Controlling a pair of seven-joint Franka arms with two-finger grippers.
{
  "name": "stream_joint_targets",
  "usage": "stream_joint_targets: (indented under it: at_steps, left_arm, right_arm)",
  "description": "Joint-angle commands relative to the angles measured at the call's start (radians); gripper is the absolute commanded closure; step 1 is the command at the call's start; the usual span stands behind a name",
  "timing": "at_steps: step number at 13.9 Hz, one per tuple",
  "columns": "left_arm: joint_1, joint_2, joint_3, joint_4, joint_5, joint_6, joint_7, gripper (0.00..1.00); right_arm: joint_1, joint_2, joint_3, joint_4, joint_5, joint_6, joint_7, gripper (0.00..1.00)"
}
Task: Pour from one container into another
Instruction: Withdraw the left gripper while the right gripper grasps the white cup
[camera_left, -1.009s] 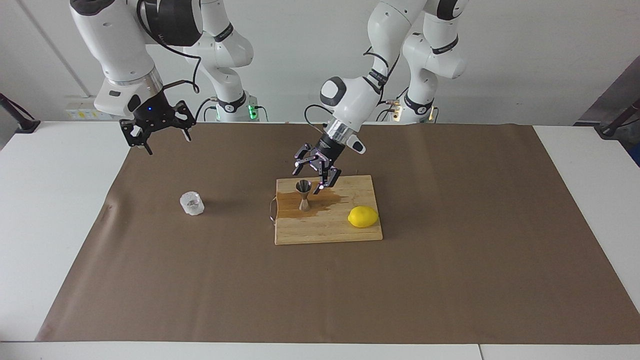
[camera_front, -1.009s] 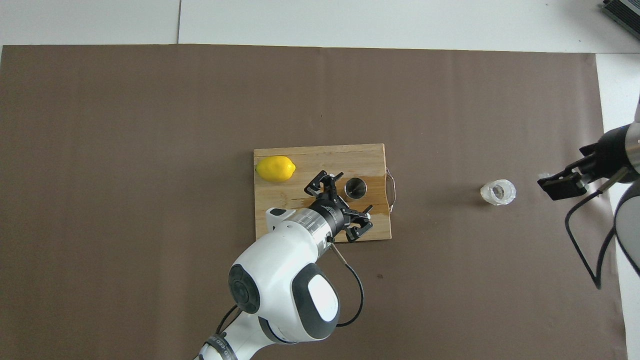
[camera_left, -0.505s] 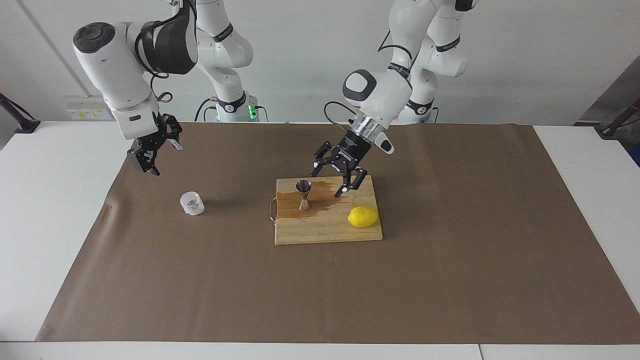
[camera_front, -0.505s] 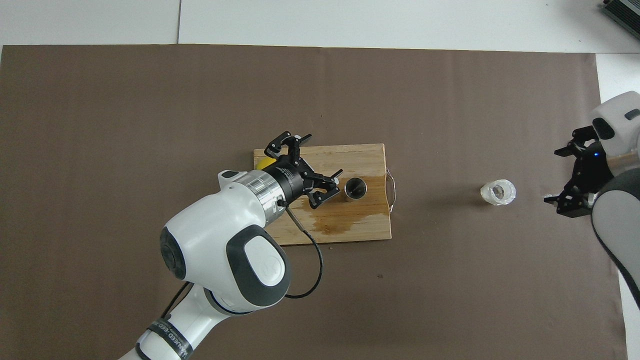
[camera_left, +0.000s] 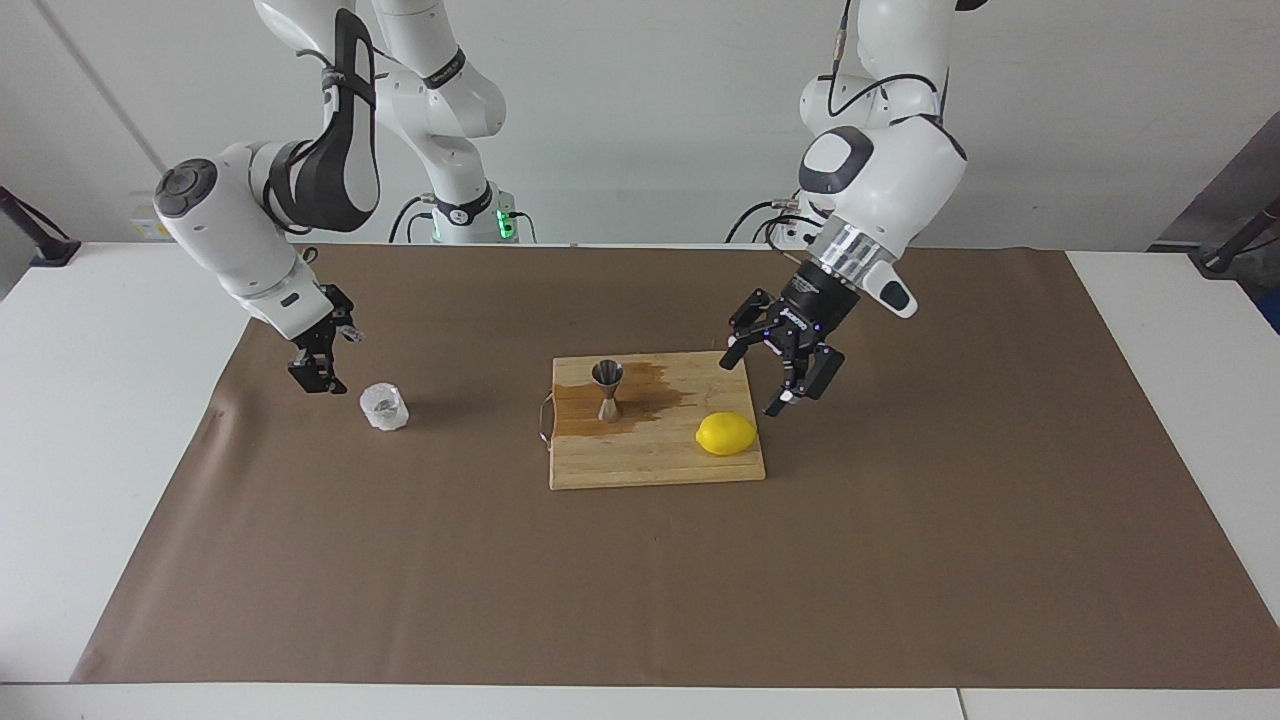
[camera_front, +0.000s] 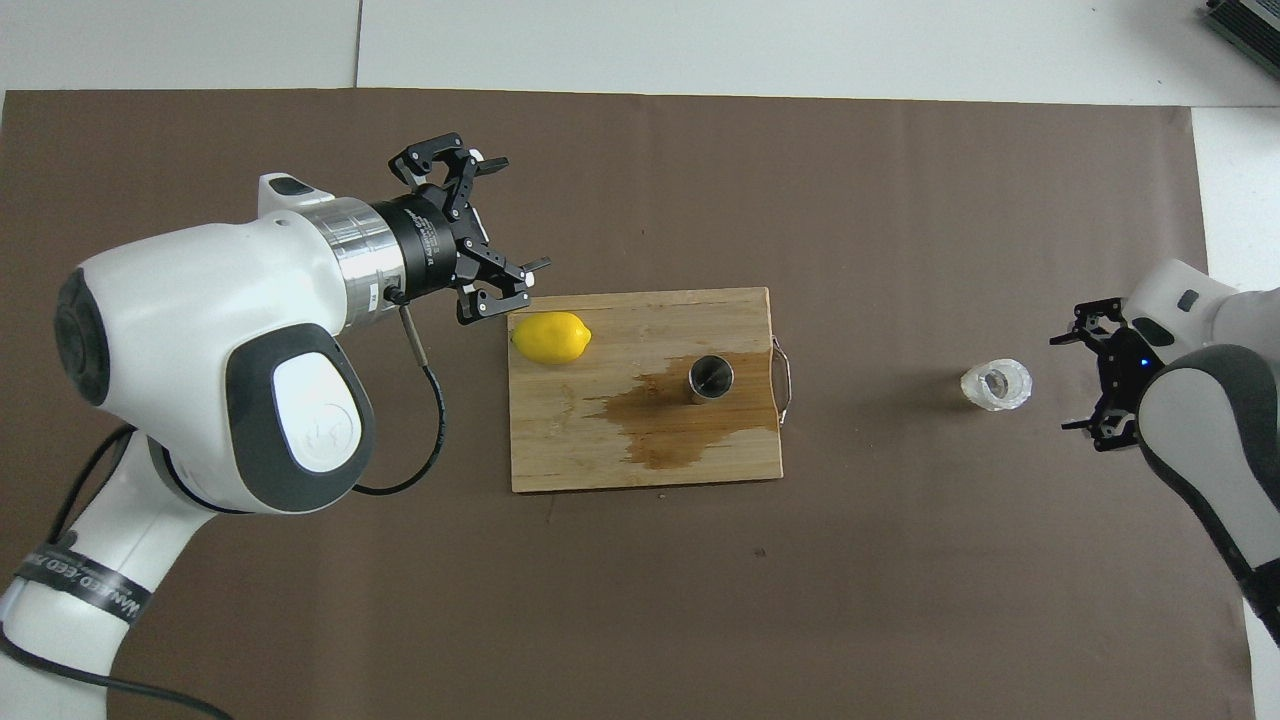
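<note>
The clear textured glass cup (camera_left: 384, 407) stands upright on the brown mat toward the right arm's end; it also shows in the overhead view (camera_front: 996, 384). The steel jigger (camera_left: 607, 388) stands upright on the wooden cutting board (camera_left: 655, 455), and shows from above (camera_front: 711, 377) in a brown wet patch. My right gripper (camera_left: 325, 358) is open and low beside the cup, apart from it, on the side toward the right arm's end (camera_front: 1070, 383). My left gripper (camera_left: 757, 380) is open and empty, over the board's edge by the lemon (camera_front: 505, 220).
A yellow lemon (camera_left: 726, 433) lies on the board's corner toward the left arm's end (camera_front: 551, 336). Brown liquid (camera_front: 680, 425) is spilled on the board (camera_front: 640, 310) around the jigger. The brown mat (camera_left: 640, 580) covers most of the table.
My left gripper has drawn away from the jigger toward the left arm's end, past the lemon. My right gripper has come down and turned, closing in on the glass cup.
</note>
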Motion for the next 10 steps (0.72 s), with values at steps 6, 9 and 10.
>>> stream_joint_targets:
  at_steps: [6,9,10]
  left_arm:
    - [0.224,-0.01,-0.006,0.013,0.147,-0.153,0.355,0.0]
    - [0.297,-0.019,0.0,0.017,0.15,-0.255,0.668,0.0]
    - [0.31,-0.019,0.002,0.022,0.191,-0.287,0.77,0.0]
  right_arm:
    - [-0.021,0.109,0.009,-0.06,0.225,0.166,-0.325,0.0]
    - [-0.019,0.129,0.009,-0.06,0.235,0.17,-0.331,0.0]
    - [-0.021,0.141,0.009,-0.06,0.239,0.17,-0.332,0.0]
